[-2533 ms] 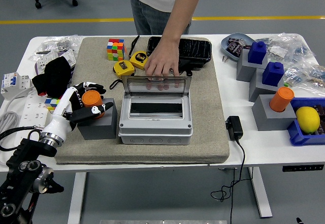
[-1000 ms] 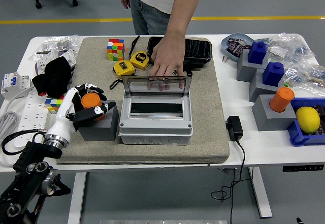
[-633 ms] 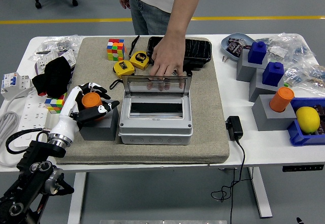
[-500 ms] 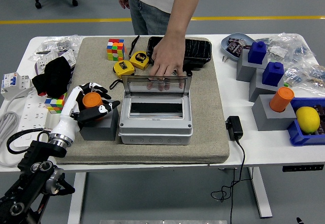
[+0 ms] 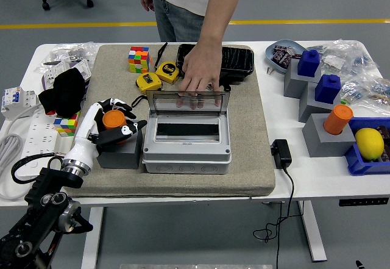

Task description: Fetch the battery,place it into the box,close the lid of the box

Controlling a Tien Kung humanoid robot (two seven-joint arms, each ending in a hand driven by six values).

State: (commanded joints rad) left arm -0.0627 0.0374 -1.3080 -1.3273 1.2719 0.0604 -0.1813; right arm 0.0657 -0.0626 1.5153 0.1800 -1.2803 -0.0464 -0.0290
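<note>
The left robot hand (image 5: 108,124) curls its fingers around the orange battery (image 5: 113,119) standing on a grey block (image 5: 119,150) left of the open grey box (image 5: 187,144), whose clear lid (image 5: 188,100) a person's hand (image 5: 200,77) holds upright at the far side.

Left hand closes in around the orange battery

The left hand (image 5: 105,124) sits further right and forward than before, its fingers (image 5: 129,129) now wrapped more closely round the orange battery (image 5: 113,119) on the grey block (image 5: 119,149). The person's hand (image 5: 200,77) has shifted slightly right along the lid's (image 5: 187,101) top edge.
</note>
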